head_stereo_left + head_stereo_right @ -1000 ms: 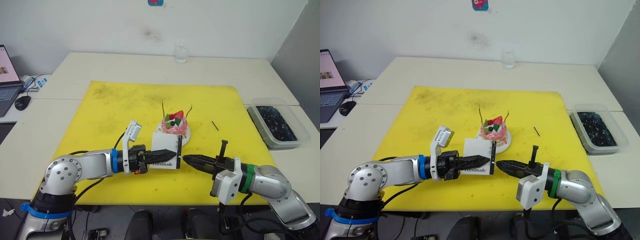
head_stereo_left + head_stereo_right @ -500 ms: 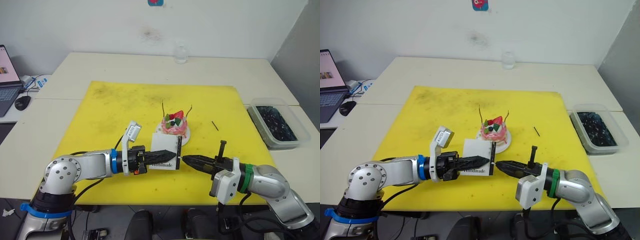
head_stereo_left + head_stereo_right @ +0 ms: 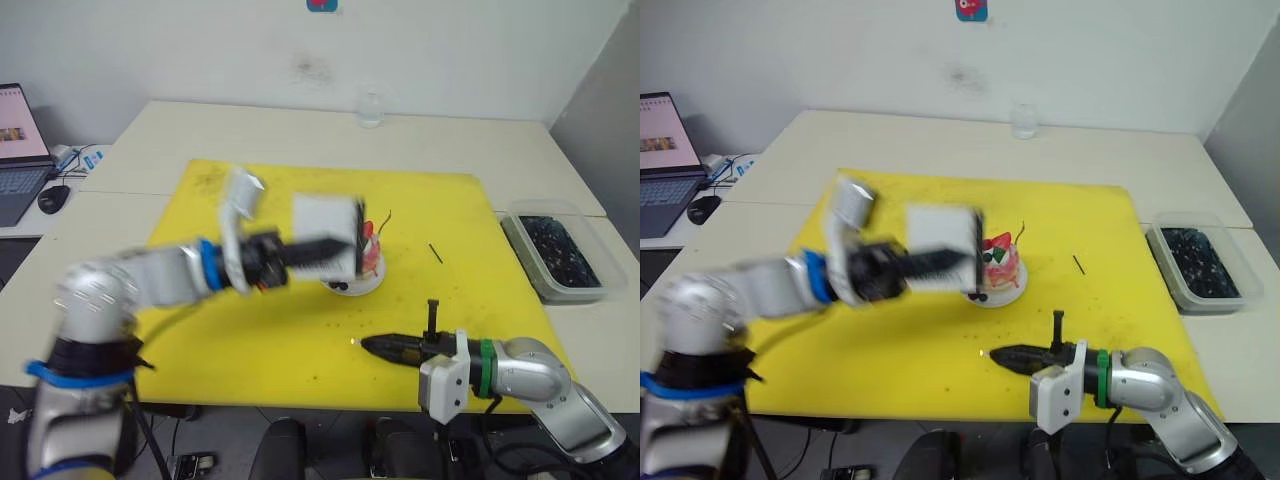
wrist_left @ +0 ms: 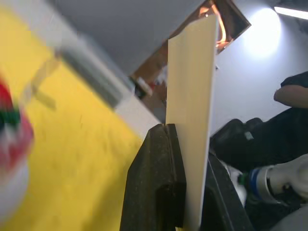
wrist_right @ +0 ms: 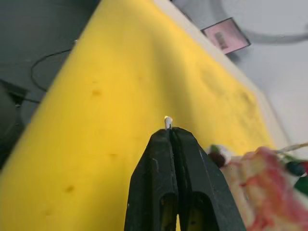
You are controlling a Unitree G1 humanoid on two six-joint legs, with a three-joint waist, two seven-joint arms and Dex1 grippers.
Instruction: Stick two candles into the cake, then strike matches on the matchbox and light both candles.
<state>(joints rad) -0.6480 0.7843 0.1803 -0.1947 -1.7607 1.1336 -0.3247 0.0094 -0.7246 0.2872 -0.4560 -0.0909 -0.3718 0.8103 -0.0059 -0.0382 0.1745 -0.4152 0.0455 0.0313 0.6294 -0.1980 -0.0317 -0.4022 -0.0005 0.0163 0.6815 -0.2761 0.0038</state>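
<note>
Left gripper (image 3: 335,246): raised above the yellow mat (image 3: 250,340), fingers clamped shut on the matchbox (image 3: 326,236); in the left wrist view the flat white box stands edge-on between the two black fingers (image 4: 159,183).
Matchbox: held in the air just at 9 o'clock of the cake (image 3: 362,262), partly covering it in the head views; blurred, so its print cannot be read.
Right gripper (image 3: 372,346): low over the front of the mat, at about 6 o'clock from the cake and well apart from it, pointing toward 9 o'clock; jaws pressed together on a match (image 5: 168,122).
Match: only its small bright tip shows past the fingertips in the right wrist view; a small bright spot sits at the gripper tip in the head views (image 3: 354,341); whether it burns cannot be told.
Cake: on its white plate (image 3: 352,286) near the mat's centre, strawberry on top.
Candles: two thin curved sticks rise from the cake; one (image 3: 386,218) is clear at the cake's 1 o'clock side, the other is mostly hidden behind the matchbox.
Spare match (image 3: 435,253): lies on the mat at 3 o'clock of the cake, apart from it.
Surroundings: clear bin (image 3: 558,252) with dark contents at 3 o'clock beyond the mat edge; glass (image 3: 371,110) at 12 o'clock on the table; laptop (image 3: 20,150) at 9 o'clock.
</note>
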